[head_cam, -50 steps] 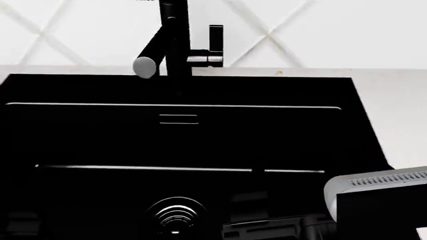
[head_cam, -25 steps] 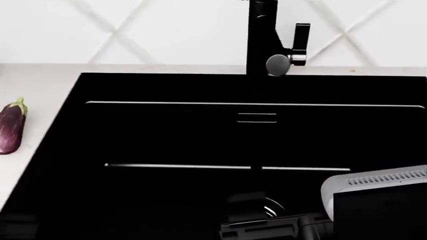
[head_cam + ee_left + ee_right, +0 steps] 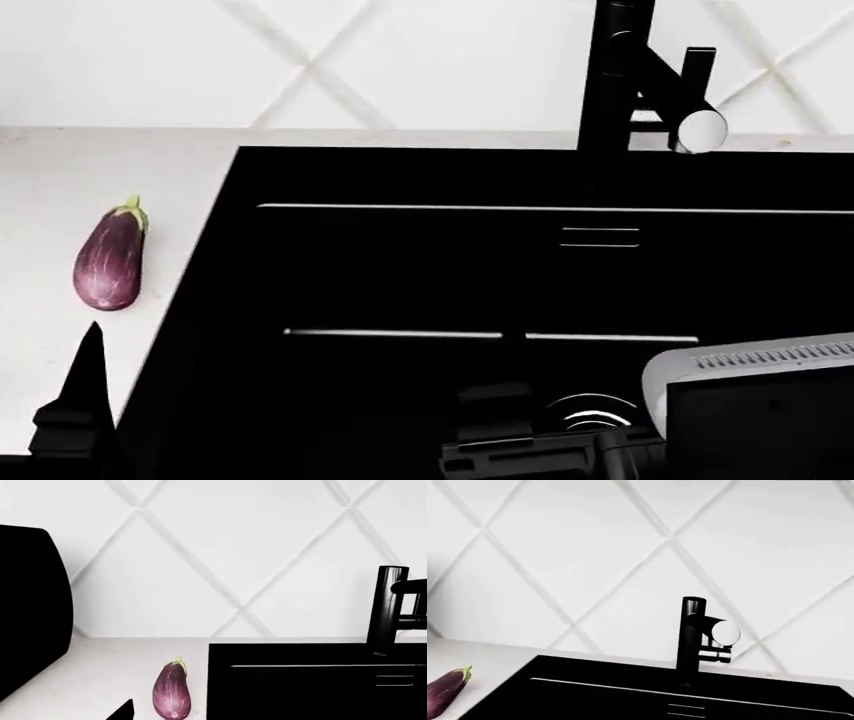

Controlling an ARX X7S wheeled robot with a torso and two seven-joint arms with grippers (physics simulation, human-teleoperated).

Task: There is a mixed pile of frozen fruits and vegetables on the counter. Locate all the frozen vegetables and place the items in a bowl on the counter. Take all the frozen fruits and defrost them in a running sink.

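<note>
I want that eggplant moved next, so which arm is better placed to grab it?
Probably left: the eggplant lies on the counter left of the sink, on the left arm's side.

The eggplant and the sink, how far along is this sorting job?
Nothing looks done. The eggplant lies on the counter beside the sink, not in any bowl, and no bowl is in view. The sink holds no fruit, and no water shows at the faucet. Neither tool visibly holds anything. All sorting remains.

No readable text, label, brand or number shows in any view. Sink (image 3: pixel 400 280), faucet (image 3: pixel 692 640) and eggplant (image 3: pixel 111 258) carry no markings.
</note>
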